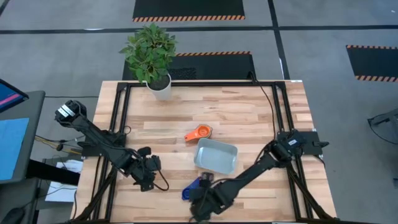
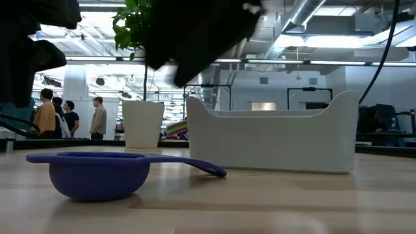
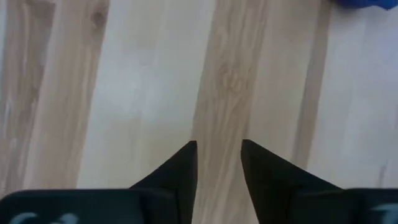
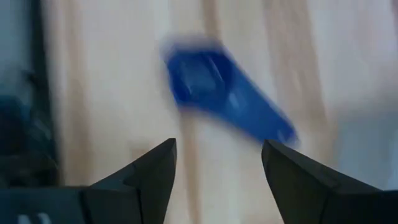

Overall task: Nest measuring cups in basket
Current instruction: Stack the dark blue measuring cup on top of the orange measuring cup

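Right end effector [image 4: 217, 158] open above pale wooden table [image 1: 249, 118]

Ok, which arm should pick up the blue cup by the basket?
Right, probably. Its end effector is open, with the blue cup just ahead, beside the basket. The left end effector sits farther off over bare table.

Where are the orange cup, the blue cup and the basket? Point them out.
orange cup [image 1: 200, 132], high view, bowl
blue cup [image 2: 97, 172], low view, bowl's side
basket [image 1: 231, 150], high view, rim's corner

Your empty basket [image 1: 216, 155] sits mid-table; orange cup [image 1: 199, 132] just beyond it, dark blue cup [image 1: 192, 188] near its front corner, apparently upright.
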You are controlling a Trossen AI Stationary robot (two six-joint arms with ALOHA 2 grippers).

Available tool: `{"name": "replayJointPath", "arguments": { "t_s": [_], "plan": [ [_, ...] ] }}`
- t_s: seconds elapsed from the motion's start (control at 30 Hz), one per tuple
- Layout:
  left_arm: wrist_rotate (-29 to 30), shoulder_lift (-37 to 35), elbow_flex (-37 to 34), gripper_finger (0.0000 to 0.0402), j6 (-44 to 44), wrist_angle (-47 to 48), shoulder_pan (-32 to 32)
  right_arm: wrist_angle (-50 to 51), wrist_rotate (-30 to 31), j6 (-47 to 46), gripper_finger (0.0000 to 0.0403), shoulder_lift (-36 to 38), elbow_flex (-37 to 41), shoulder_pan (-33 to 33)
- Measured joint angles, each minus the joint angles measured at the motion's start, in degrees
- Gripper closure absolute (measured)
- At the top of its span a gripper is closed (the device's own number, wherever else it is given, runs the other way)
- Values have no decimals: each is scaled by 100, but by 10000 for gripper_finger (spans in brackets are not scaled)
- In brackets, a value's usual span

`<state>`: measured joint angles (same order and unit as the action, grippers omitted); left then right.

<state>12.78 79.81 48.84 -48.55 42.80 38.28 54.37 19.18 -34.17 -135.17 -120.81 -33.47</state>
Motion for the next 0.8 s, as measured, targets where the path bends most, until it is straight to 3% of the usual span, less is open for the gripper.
{"name": "replayJointPath", "arguments": {
  "t_s": [0.2,0.33,0.53,0.7,0.8],
  "plan": [
    [199,0,0,278,84,19,-2,-96,-721,1573,167,-192,-1,216],
    [276,0,0,278,83,18,-4,67,-738,2181,176,-172,1,415],
    [290,0,0,278,83,32,-4,112,-783,2817,181,-160,-42,714],
    [290,0,0,278,79,36,-4,136,-1598,3172,181,-130,-50,856],
    [300,0,0,278,80,35,-4,55,-1771,3202,179,-130,-49,854]
  ]
}}
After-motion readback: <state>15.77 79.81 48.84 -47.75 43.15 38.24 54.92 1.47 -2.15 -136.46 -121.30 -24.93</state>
